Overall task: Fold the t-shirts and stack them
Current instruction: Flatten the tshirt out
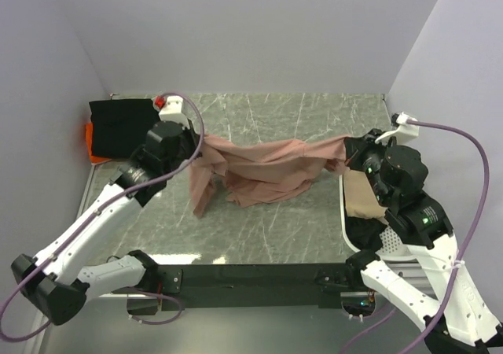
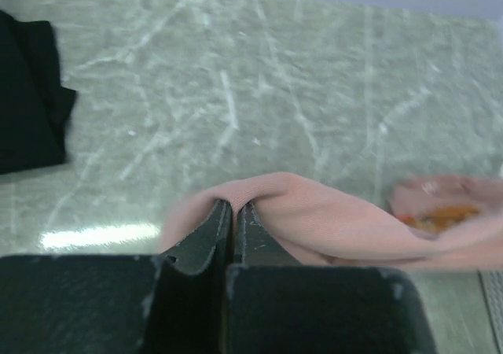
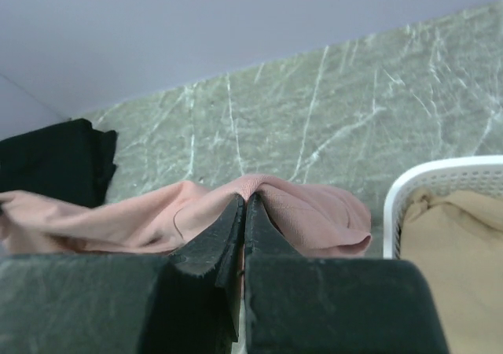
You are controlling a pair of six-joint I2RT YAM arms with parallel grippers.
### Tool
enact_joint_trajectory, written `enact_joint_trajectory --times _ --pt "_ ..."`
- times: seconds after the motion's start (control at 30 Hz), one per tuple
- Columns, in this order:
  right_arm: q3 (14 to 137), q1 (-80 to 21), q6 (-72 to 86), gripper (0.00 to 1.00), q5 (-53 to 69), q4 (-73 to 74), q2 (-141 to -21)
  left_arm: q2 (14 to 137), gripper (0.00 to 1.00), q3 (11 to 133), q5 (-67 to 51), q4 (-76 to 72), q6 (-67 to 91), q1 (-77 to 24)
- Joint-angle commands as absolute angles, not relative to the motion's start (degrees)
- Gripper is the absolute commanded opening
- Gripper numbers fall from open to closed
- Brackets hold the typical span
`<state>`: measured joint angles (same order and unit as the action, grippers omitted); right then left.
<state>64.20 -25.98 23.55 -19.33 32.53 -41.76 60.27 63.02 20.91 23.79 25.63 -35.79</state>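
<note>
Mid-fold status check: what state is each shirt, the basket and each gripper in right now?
pink t-shirt: unfolded, stretched between both grippers, sagging in the middle.
black t-shirt: folded, lying on the orange one.
orange t-shirt: under the black one, only an edge shows.
basket: holds tan cloth.
left gripper: shut on pink t-shirt.
right gripper: shut on pink t-shirt.

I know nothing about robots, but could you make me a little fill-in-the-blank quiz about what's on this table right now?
1. The stretched t-shirt, clamped between the left end effector and the right end effector, is ____ in colour.
2. Under the folded black t-shirt lies another t-shirt, coloured ____.
3. The white basket stands on the robot's ____ side.
Missing words: pink; orange; right.
</note>
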Motion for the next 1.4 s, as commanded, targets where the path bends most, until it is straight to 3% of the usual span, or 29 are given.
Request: enact_joint_trajectory --times 0.0,0.07,0.1,0.2,0.3,0.43,0.67,1.37 --pt "66.18 -25.84 22.32 0.00 -18.11 27.44 -45.17 65.99 0.01 64.25 15.57 17.34 23.47 -28.23" --pt "65.66 -25.84 22.50 0.00 -17.84 25.93 -48.59 70.98 0.05 64.60 18.17 15.39 23.47 -25.32" --pt "65.65 -25.75 22.85 0.00 -17.93 25.14 -50.95 72.58 0.30 65.21 19.32 13.64 22.86 -24.96" --pt "64.78 -25.75 23.64 0.00 -17.58 23.21 -54.83 77.86 0.65 68.27 22.14 15.19 22.41 -24.70" --pt "63.02 -25.67 24.34 0.00 -17.05 21.45 -57.47 77.88 0.77 66.90 21.71 15.30 23.99 -26.01" --pt "61.26 -25.75 24.87 0.00 -16.70 20.13 -59.94 72.35 0.79 58.47 20.48 11.79 26.71 -31.79" --pt "59.68 -25.66 25.22 0.00 -15.38 18.81 -62.31 74.79 0.77 46.86 20.92 12.84 32.95 -34.28" --pt "56.60 -25.75 25.23 0.00 -13.62 17.67 -61.44 85.25 0.72 45.88 22.76 2.55 30.94 -34.19"
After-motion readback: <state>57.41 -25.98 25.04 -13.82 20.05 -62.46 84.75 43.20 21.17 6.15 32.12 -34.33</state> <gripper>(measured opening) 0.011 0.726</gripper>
